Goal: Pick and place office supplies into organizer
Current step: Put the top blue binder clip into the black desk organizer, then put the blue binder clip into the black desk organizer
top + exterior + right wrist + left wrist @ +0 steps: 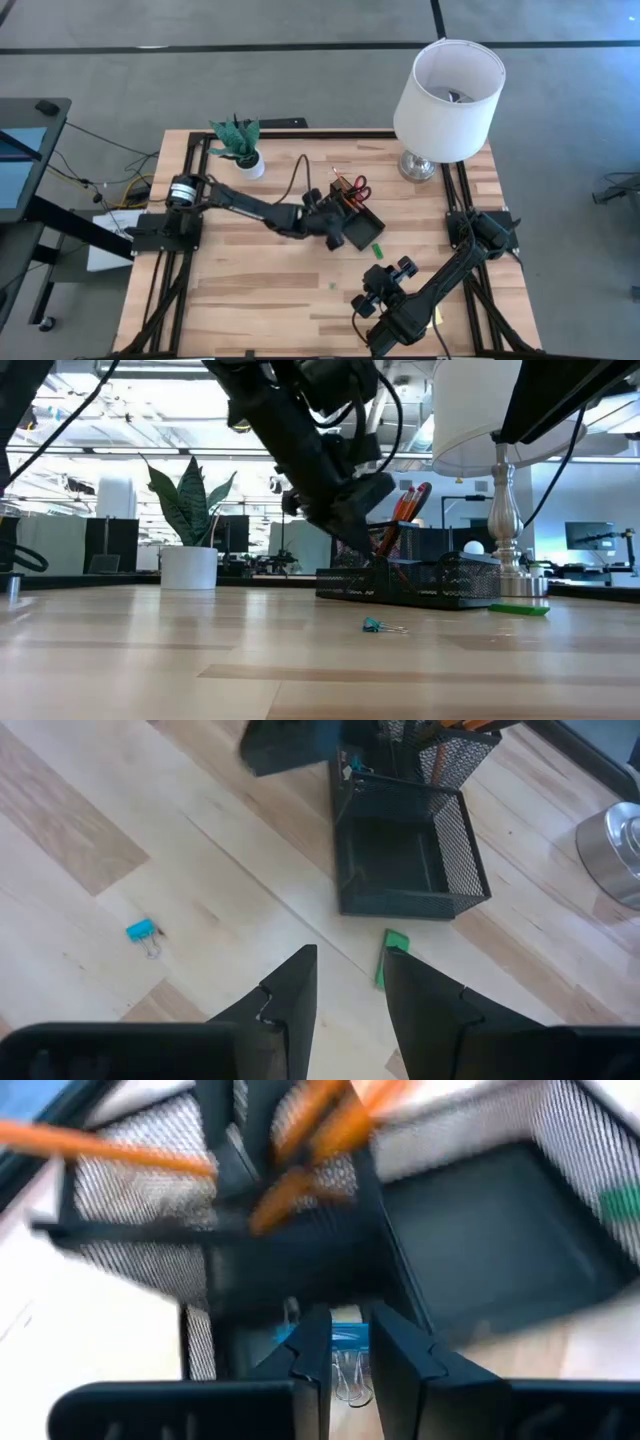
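The organizer [366, 230] is a black mesh tray in the middle of the table. Its cup holds orange pencils [403, 508] and red-handled scissors [358, 186]. My left gripper [350, 1348] hangs over the organizer's left end, shut on a small blue binder clip [350, 767]. A second blue clip [142, 930] lies flat on the wood near the front. A green block [396, 956] lies just in front of the organizer. My right gripper [350, 992] hovers open near the front edge, above the bare wood beside the green block. My left gripper pinches the clip's blue body [345, 1342] between its two fingertips. The clip's wire loops [350, 1378] lie back between the fingers. The fingers slant down from the table's left. The clip is lifted clear, over the organizer's edge [230, 1240].
A white-shaded lamp [448, 95] stands at the back right, its metal foot [615, 840] close behind the organizer. A potted plant [240, 145] stands at the back left. Bare wood [260, 290] stretches along the front left.
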Robot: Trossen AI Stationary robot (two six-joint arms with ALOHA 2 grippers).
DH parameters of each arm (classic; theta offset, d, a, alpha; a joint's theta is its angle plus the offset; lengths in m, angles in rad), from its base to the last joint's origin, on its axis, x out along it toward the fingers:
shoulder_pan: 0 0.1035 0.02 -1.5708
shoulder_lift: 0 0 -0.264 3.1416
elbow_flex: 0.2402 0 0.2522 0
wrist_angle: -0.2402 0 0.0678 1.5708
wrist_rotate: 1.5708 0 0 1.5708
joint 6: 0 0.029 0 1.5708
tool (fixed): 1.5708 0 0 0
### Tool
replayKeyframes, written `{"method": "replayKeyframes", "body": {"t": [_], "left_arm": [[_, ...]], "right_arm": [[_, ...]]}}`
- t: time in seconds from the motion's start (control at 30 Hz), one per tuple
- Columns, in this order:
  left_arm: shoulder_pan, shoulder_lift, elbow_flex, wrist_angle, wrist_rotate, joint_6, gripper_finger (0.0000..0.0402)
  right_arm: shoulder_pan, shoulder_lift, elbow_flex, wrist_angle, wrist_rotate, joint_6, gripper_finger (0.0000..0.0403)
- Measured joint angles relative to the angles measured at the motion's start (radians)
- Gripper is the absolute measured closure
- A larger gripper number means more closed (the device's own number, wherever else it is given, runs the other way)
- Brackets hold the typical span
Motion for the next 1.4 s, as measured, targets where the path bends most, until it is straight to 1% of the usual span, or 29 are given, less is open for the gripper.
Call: {"method": "replayKeyframes", "body": {"t": [0.27,0.4,0.5,0.63,0.93,1.0,1.1,1.27,1.4], "left_arm": [[0.051,-0.004,0.003,0.004,0.062,0.005,0.0358],[0.060,0.023,0.003,0.007,0.073,-0.002,0.0356],[0.061,0.066,0.004,0.026,0.054,-0.010,0.0355],[0.060,0.074,0.006,0.025,0.012,-0.012,0.0355],[0.064,0.073,0.005,0.045,0.012,0.015,0.0352],[0.069,0.073,0.005,0.046,0.022,0.027,0.0343],[0.073,0.071,0.005,0.047,0.050,0.031,0.0319],[0.071,0.071,0.005,0.050,0.034,0.031,0.0273],[0.065,0.071,0.029,0.027,0.018,0.034,0.0249]], "right_arm": [[-0.003,0.000,0.000,-0.004,0.000,0.000,0.0289],[-0.004,0.000,0.000,-0.001,0.001,0.000,0.0289],[-0.003,0.000,0.000,-0.001,0.000,0.000,0.0289],[-0.003,0.000,0.000,-0.002,0.001,0.000,0.0289],[-0.002,0.000,0.000,-0.009,0.001,0.000,0.0289],[-0.002,0.000,0.000,-0.009,0.001,0.000,0.0289],[-0.002,0.000,0.000,-0.009,0.001,0.000,0.0289],[-0.002,0.000,0.000,-0.009,0.001,0.000,0.0289],[-0.002,0.000,0.000,-0.009,0.001,0.000,0.0289]]}}
